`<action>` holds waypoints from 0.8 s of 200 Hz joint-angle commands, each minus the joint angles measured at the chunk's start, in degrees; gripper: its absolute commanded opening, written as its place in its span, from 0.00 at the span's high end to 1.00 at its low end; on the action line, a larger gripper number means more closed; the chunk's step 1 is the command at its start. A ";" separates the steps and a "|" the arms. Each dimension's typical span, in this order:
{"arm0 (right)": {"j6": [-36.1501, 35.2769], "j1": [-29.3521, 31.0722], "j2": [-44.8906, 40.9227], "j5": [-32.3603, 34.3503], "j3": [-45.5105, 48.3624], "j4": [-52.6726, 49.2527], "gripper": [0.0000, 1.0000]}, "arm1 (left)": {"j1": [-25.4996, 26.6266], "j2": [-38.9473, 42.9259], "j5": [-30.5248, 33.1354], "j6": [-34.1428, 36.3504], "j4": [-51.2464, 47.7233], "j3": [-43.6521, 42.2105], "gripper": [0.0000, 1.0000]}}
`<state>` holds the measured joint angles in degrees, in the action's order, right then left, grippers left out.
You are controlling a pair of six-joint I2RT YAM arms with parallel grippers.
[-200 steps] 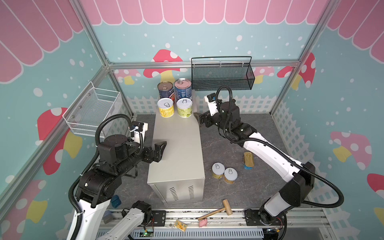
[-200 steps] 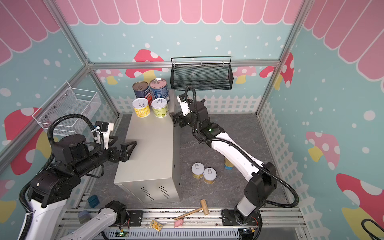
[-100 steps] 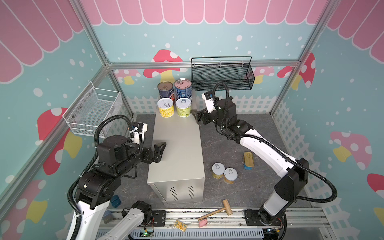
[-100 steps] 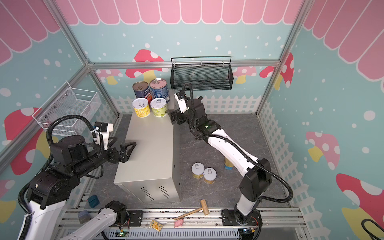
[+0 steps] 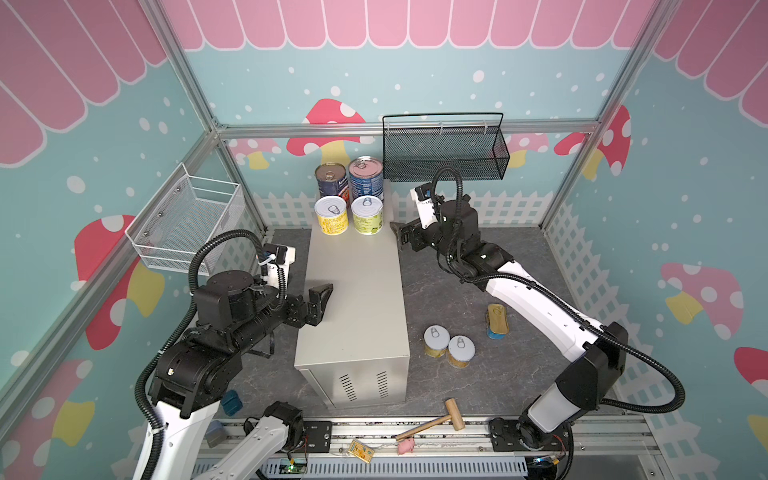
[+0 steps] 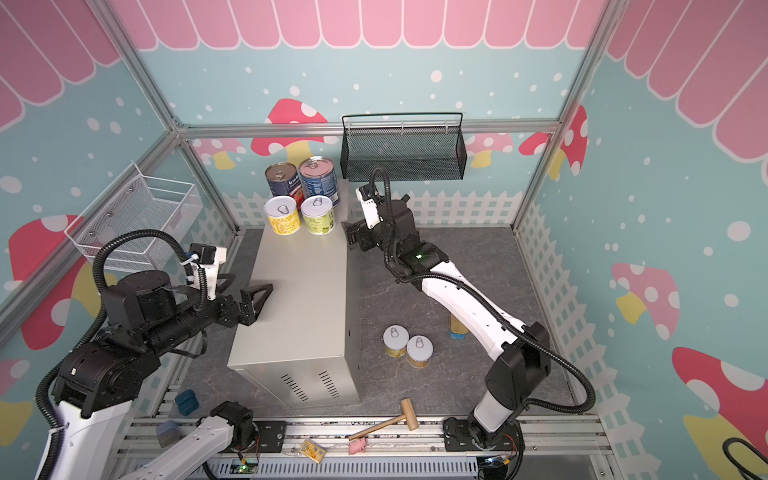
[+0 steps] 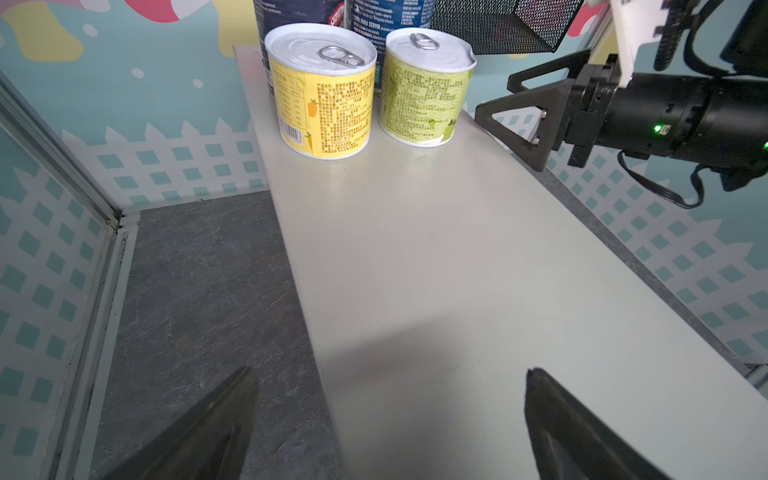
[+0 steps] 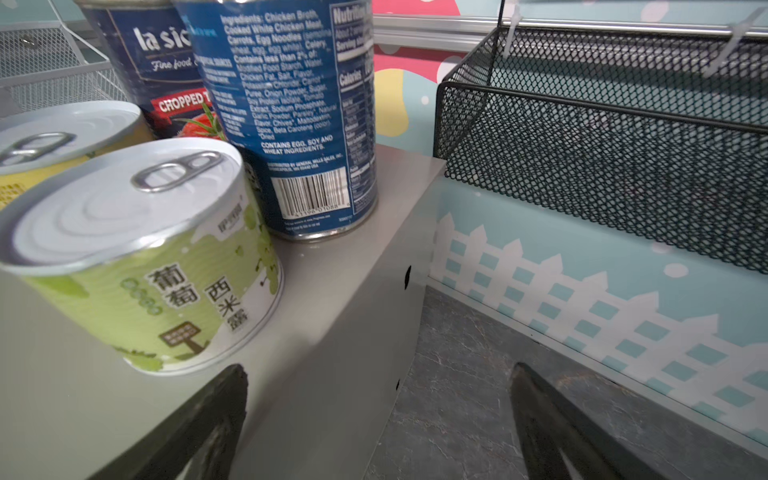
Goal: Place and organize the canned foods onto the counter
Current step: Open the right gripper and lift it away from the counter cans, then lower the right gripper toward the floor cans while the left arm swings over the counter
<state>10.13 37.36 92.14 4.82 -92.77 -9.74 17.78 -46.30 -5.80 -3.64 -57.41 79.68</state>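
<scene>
Four cans [image 5: 331,215] are stood at the tabletop's [image 5: 357,299] far end, three tins [image 5: 436,340] are left on the floor [image 5: 457,266], and the green-label can [image 5: 367,215] may be clipped by the seemingly close right gripper [image 5: 400,237], spread wide and empty like the left gripper [image 5: 321,297].

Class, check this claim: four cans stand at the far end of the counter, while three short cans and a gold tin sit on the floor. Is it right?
Not quite: only two short cans sit on the floor, not three, as both top views show. The rest holds: four cans stand at the far end of the counter, and the gold tin is on the floor.
</scene>
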 commanded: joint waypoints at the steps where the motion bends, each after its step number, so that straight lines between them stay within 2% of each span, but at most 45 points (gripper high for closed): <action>1: 0.22 -0.51 -4.06 5.88 1.12 -4.01 0.01 | 0.31 -0.71 -0.87 0.54 -1.28 2.15 0.01; 20: 2.51 -0.62 -5.76 10.50 1.83 -9.26 0.01 | 0.32 -1.36 -0.77 0.05 -1.92 3.50 0.01; 40: 2.54 -0.61 -8.13 10.16 4.78 -13.76 0.01 | 0.34 -2.01 -1.47 -0.14 -2.83 5.05 0.01; 74: 5.46 -0.62 -14.84 8.79 14.59 -15.78 0.01 | 0.32 -2.99 -3.46 -0.18 -4.81 8.25 0.01; 105: 8.53 -0.63 -20.16 6.67 22.33 -18.07 0.01 | 0.41 -6.98 -10.81 -0.89 -9.11 13.67 0.01; 118: 11.51 -0.63 -22.43 8.27 26.09 -18.45 0.01 | 1.25 -9.10 -13.58 -1.84 -10.38 15.64 0.01; 143: 17.53 -0.68 -27.07 10.55 33.41 -18.51 0.01 | 5.44 -11.63 -12.88 -4.16 -10.45 18.08 0.01; 160: 21.33 -0.69 -30.00 10.86 37.71 -19.12 0.01 | 12.71 -12.64 -7.30 -5.38 -9.91 18.99 0.01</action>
<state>23.46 36.77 65.71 13.89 -59.57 -27.11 24.12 -57.84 -15.88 -6.59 -65.36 96.79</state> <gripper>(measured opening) 0.994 0.992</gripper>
